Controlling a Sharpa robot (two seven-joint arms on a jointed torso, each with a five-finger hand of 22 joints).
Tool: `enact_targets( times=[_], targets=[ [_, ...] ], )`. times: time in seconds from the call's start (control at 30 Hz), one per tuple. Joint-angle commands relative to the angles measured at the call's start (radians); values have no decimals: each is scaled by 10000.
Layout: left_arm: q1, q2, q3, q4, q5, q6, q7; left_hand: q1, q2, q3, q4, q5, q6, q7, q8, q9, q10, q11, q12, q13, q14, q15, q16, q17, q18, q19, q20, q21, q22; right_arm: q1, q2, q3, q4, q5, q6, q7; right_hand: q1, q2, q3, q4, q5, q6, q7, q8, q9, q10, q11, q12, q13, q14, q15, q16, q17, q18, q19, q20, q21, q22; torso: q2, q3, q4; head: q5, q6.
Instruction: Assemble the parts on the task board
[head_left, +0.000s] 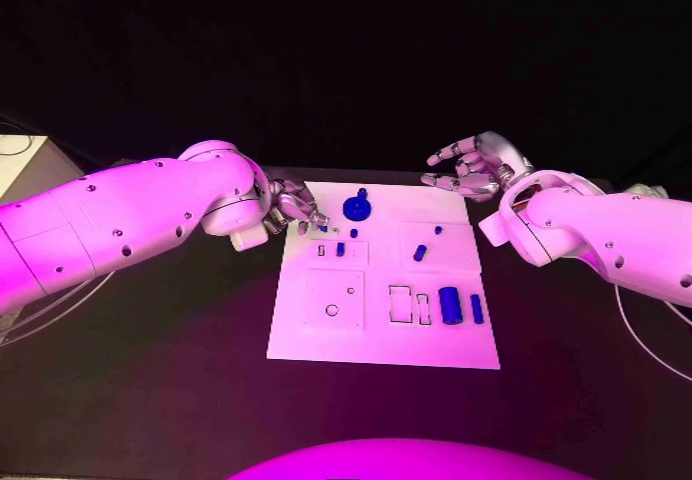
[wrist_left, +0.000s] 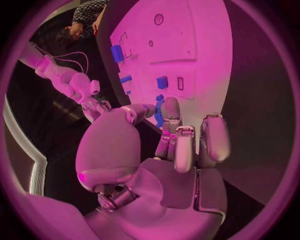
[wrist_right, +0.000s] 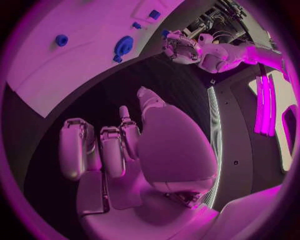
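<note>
- Black table carries the white task board at its middle.
- Blue parts sit on the board: a round gear-like part at the far edge, a cylinder toward the near right.
- Left hand hovers at the board's far left corner, fingers partly curled, holding a small blue part.
- Right hand is off the board's far right corner, fingers spread and empty.

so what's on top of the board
Small blue parts: a round one at the far edge, a cylinder and a thin bar near the front. The left hand covers the far left corner.
</note>
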Motion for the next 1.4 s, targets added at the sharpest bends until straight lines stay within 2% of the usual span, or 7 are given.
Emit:
enact_targets(
  times=[0.03, 0.2, 0.57, 1.4],
  targets=[
    [-45, 3, -69, 120, -675, -148, -137, -71, 12, 2374, -2402, 44, 65, 3, 50, -2, 61, 27, 68, -11, 1040, -84, 35, 2632, -132, 53, 15, 33, 2, -10, -11, -1, 2, -49, 130, 58, -91, 39, 57, 22, 3, -75, 6, 44, 13, -75, -10, -40, 1151, 779, -88, -34, 1651, 167, 110, -78, -50, 870, 21, -4, -2, 3, -46],
    [-132, 25, -206, 203, -837, 29, -183, -113, 6, 2409, -2442, 78, 88, -9, 60, 0, 92, 15, 79, -12, 1040, -96, 35, 2632, -121, 27, 4, 14, -46, -13, -15, -2, 8, -54, 132, 58, -91, 39, 57, 22, 3, -75, 6, 44, 13, -75, -10, -40, 1151, 779, -88, -34, 1651, 167, 110, -78, -50, 870, 25, 2, -5, 2, -80],
    [-256, 111, -331, 172, -1066, 313, -225, -132, 3, 2429, -2464, 98, 98, -15, 64, 0, 104, 9, 82, -13, 1040, -101, 35, 2632, -120, 26, -2, 13, -48, -15, -10, -2, 10, -65, 132, 63, -91, 39, 57, 22, 3, -75, 6, 44, 13, -75, -10, -40, 1151, 779, -88, -34, 1651, 167, 110, -78, -50, 870, 18, 10, -7, 8, -132],
    [-308, 188, -371, -3, -1418, 736, -248, -163, -22, 2445, -2505, 126, 108, -20, 67, -1, 112, 3, 85, -14, 1040, -107, 35, 2632, -119, 20, -9, 9, -58, -17, -29, -2, 18, -68, 136, 69, -91, 39, 57, 22, 3, -75, 6, 44, 13, -75, -10, -40, 1151, 779, -88, -34, 1651, 167, 110, -78, -50, 870, 15, 9, -11, 14, -184]
  ],
)
